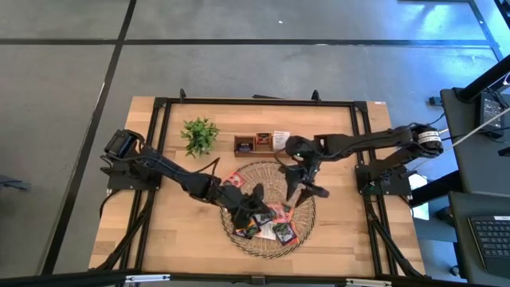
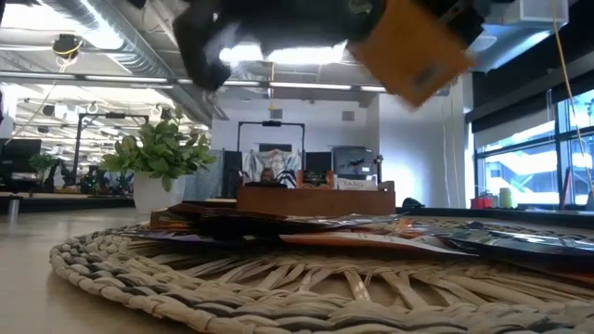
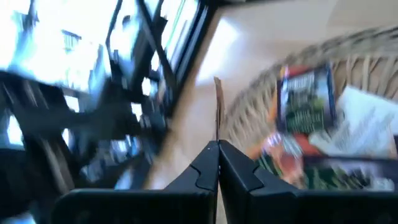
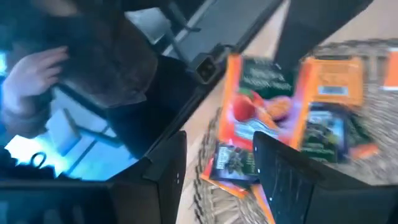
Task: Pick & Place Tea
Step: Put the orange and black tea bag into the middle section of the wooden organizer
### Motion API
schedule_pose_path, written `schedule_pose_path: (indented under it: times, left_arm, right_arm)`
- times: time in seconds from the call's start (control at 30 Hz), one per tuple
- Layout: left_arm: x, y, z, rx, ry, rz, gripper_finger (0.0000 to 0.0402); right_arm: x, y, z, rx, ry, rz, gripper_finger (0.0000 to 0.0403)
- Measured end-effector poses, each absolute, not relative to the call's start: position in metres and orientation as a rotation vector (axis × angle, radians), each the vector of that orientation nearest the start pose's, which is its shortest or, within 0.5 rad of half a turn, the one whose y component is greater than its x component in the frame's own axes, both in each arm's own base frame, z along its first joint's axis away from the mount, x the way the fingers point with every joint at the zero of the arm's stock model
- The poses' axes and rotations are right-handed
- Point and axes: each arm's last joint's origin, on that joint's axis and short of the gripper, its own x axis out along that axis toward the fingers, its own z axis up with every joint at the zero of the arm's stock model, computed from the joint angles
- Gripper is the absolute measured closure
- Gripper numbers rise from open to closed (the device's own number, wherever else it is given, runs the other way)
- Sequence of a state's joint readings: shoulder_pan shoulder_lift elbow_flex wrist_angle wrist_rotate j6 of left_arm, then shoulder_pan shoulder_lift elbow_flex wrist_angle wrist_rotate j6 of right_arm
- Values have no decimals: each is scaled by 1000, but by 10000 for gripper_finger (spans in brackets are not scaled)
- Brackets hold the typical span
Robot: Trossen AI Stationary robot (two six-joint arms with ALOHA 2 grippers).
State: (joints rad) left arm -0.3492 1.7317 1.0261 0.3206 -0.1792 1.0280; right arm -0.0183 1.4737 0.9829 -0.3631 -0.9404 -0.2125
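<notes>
The round woven tray (image 1: 267,171) holds several tea sachets (image 1: 271,227) in orange, dark and white wrappers, lying flat on its near half. My left gripper (image 1: 256,199) is over the tray's middle, shut on one sachet (image 3: 217,106), which shows edge-on in the left wrist view. In the low view an orange sachet (image 2: 413,46) hangs tilted, high above the tray (image 2: 278,288). My right gripper (image 1: 305,190) hovers open over the tray's right part and touches nothing. Past its fingers shows an orange sachet (image 4: 258,102); whether that is the held one I cannot tell. My left gripper pinches a thin tea sachet between its two fingers, at one edge (image 3: 218,140). The sachet stands out beyond the fingertips (image 3: 208,155), edge-on to the camera and lifted clear of the tray.
The brown wooden box (image 1: 255,144) stands just beyond the tray's far rim, with sachets inside it. The small green plant (image 1: 199,135) is to its left. A dark metal frame (image 1: 159,104) runs around the table. A person shows beyond the table's edge in the right wrist view.
</notes>
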Motion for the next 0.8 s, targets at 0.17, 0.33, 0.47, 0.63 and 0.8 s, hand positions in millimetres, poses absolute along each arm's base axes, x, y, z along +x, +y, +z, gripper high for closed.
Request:
schedule_pose_path:
  times: [0.17,0.33,0.47,0.63,0.8]
  left_arm:
    - [362,-129,231,1237,149,-404,398]
    - [362,-132,234,1308,106,-439,398]
    - [362,-134,234,1314,94,-455,398]
    - [360,-139,234,1384,47,-501,398]
    - [360,-139,234,1442,36,-499,398]
  right_arm:
    - [312,26,233,173,674,771,211]
    - [321,30,227,201,697,636,205]
    - [319,34,228,227,698,703,204]
    - [318,38,230,263,684,792,204]
    - [319,43,232,295,679,806,204]
